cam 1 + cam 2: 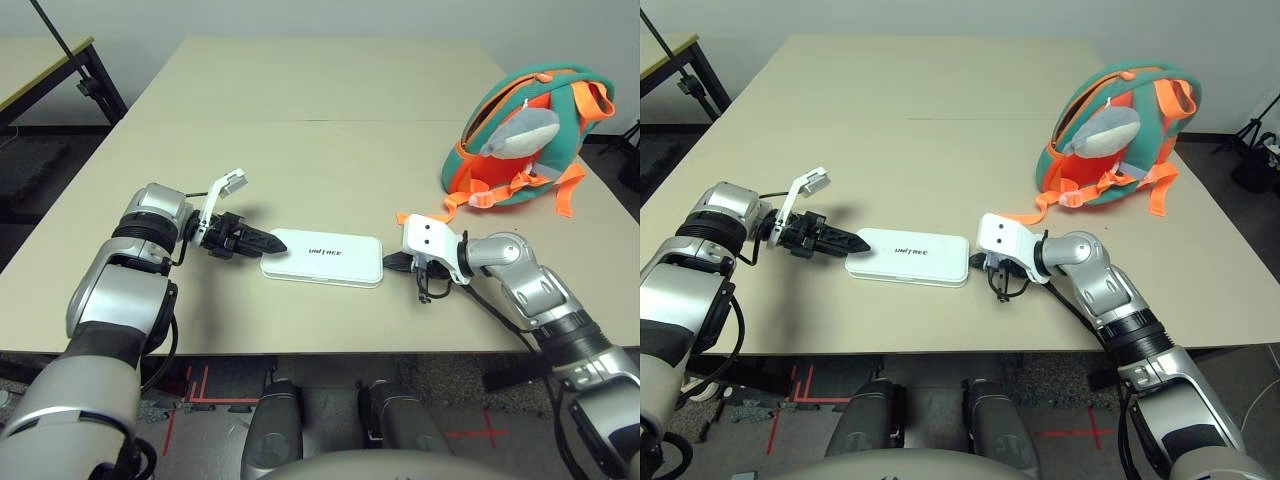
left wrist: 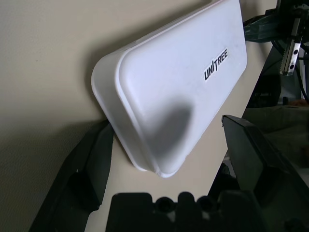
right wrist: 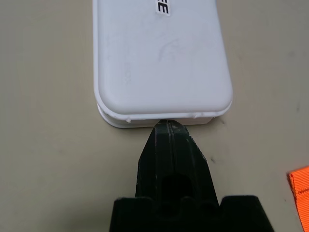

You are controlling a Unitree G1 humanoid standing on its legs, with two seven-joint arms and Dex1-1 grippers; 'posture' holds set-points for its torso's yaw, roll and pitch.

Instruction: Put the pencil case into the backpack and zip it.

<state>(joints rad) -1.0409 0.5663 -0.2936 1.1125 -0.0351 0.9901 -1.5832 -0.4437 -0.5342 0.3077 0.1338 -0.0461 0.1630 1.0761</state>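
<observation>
The pencil case point(image 1: 323, 258) lies flat on the table point(image 1: 300, 110), long axis running between the left gripper point(image 1: 268, 243), jaws wide around one end, and the closed right gripper point(image 3: 169, 126) touching the other.

You can read one text only: "UNITREE", in small dark capitals, printed on the white lid of the case point(image 1: 324, 258). It sits near the lid's middle, running along the case's length. In the right wrist view you see just its last letters, "EE", at the picture's top edge.
</observation>
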